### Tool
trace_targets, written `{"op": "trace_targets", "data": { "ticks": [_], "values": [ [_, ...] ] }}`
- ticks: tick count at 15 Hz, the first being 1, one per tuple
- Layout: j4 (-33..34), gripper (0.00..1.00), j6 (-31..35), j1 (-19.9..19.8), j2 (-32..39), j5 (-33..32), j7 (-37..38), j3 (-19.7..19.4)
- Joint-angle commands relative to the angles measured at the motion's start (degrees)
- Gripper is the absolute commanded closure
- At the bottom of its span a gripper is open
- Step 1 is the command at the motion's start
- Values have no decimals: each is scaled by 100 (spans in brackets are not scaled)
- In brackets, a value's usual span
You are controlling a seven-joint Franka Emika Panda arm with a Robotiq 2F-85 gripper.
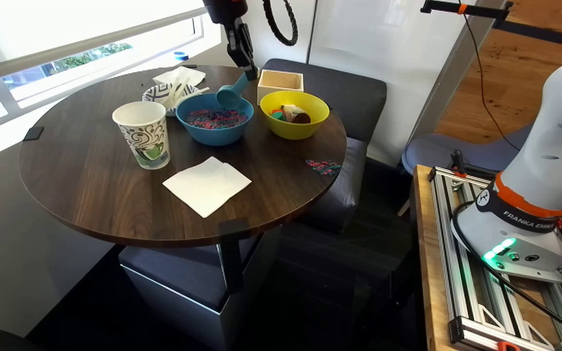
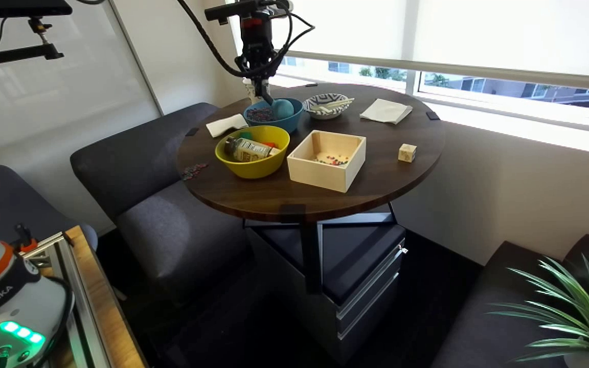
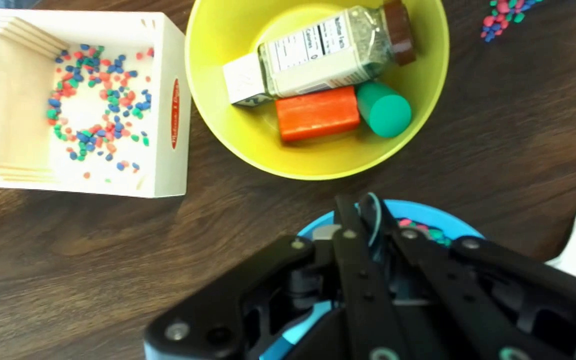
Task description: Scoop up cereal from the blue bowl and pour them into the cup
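In an exterior view: gripper (image 1: pixel 250 74) fingers clamped on the handle of a teal scoop (image 1: pixel 229 100), its round end at the mouth of the blue bowl (image 1: pixel 215 136); cereal (image 1: pixel 212 118) heaped inside, contact with the scoop unclear; the cup (image 1: pixel 147 141) stands upright on the table (image 1: pixel 86 195), near the bowl.

In an exterior view: cup partly hidden behind the gripper; wooden box (image 2: pixel 319 174) beside the yellow bowl (image 2: pixel 253 169).

Wrist view: scoop handle between the fingers; gripper hides most of the blue bowl; multicoloured pieces (image 3: pixel 87 136) in the box

Readable lettering
"FRANKA EMIKA" on robot base (image 1: pixel 534 241), right in an exterior view; wrist view: "Nutrition Facts", "Calories" on jar (image 3: pixel 320 55), top; "Melissa & Doug" on box (image 3: pixel 167 105), left.
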Motion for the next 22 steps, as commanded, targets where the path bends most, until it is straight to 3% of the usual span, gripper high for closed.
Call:
{"op": "trace_targets", "data": {
  "ticks": [1,4,15,22],
  "values": [
    [368,98,-228,149,350,-657,-34,-47],
    [482,98,-342,227,477,-964,-35,-56],
    [1195,98,-1272,167,1088,-482,-537,173],
    [2107,98,-2192,11,1665,365,-402,282]
  ]
}}
